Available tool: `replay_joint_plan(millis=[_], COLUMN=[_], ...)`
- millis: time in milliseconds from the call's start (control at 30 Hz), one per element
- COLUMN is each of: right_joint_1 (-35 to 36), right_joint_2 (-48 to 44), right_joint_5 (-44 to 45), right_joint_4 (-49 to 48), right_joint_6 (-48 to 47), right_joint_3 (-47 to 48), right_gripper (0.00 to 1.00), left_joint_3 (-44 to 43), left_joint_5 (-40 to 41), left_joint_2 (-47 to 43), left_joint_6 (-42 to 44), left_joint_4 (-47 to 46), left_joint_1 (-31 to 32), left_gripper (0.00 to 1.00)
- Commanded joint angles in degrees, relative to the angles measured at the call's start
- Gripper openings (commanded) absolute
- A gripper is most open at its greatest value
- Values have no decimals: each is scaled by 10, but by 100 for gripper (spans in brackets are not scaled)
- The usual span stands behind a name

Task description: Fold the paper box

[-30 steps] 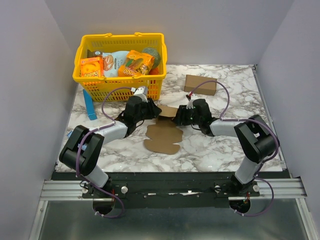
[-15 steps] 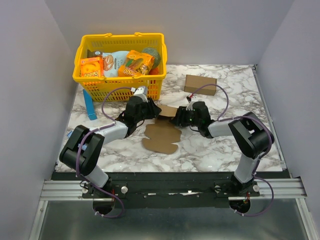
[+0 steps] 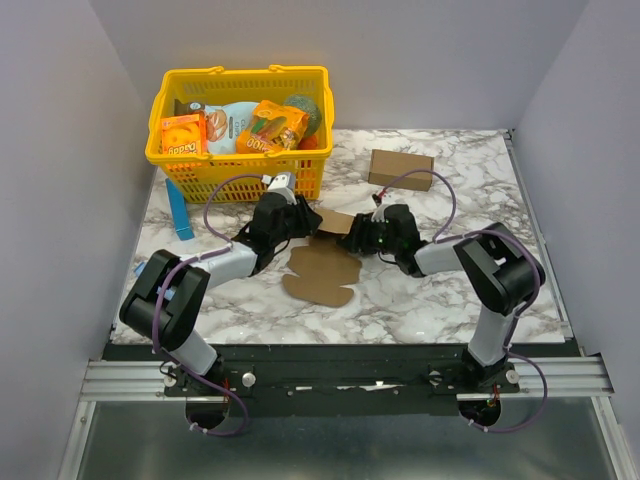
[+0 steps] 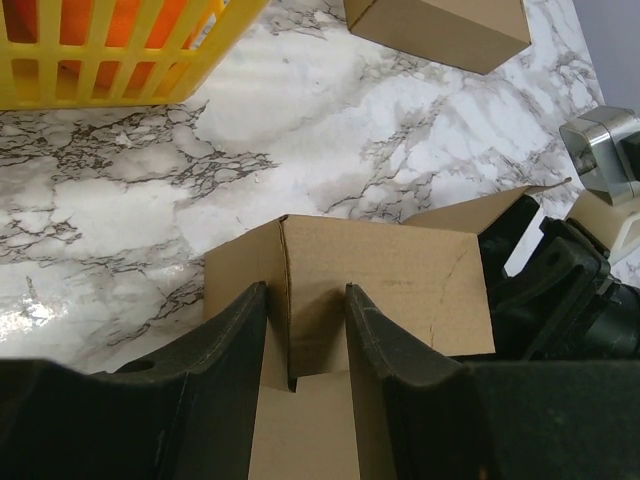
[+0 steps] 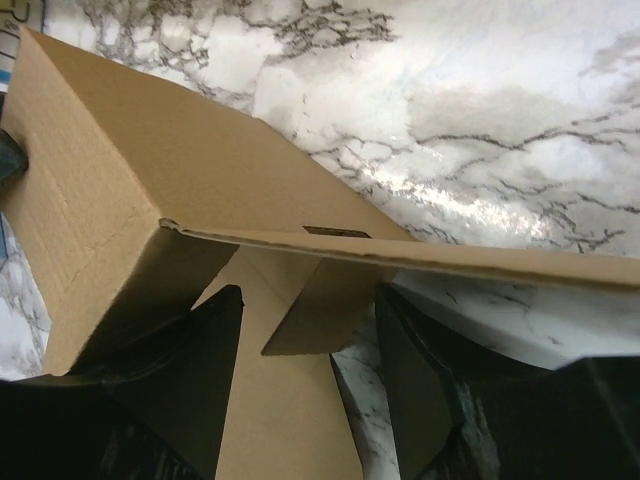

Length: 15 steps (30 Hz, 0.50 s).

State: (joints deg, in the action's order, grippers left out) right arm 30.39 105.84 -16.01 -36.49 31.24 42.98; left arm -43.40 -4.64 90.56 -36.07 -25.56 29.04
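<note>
The paper box (image 3: 320, 272) is a brown die-cut sheet lying mid-table, its far end raised into walls between the two grippers. My left gripper (image 3: 305, 222) reaches in from the left. In the left wrist view its jaws (image 4: 305, 300) are closed against a folded upright corner of the box (image 4: 400, 270), one panel on each side. My right gripper (image 3: 360, 232) comes in from the right. Seen from the right wrist, it (image 5: 308, 300) stands open around a small hanging flap under a raised panel (image 5: 150, 170), with marble showing in the gap.
A yellow basket (image 3: 240, 75) of snack packs (image 4: 100, 50) stands at the back left, close behind the left gripper. A longer brown carton (image 3: 401, 168) lies at the back right (image 4: 440, 25). A blue upright item (image 3: 180, 210) stands near the left edge.
The right gripper's jaws have spread wider and its arm has edged left. The sheet's near end has slid slightly left. The left gripper keeps its hold.
</note>
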Motion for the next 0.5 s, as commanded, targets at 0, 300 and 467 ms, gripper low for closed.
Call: replay_joint_plan(millis=[0,300,467], right_joint_1=[23,22,22], right_joint_2=[-61,-246,-398], right_joint_5=[21,56,89], right_joint_4=[62,191,319], right_joint_6=[-49,-85,-106], right_joint_3=[-16,-126,-122], right_gripper=[68,71,71], left_joint_3=[-10,-34,-39], left_joint_5=[-10,7,1], left_joint_2=[5,1,5], left_joint_6=[26,53,58], left_joint_4=[74,112,113], left_joint_1=[30,13,8], left_gripper=[44,44,44])
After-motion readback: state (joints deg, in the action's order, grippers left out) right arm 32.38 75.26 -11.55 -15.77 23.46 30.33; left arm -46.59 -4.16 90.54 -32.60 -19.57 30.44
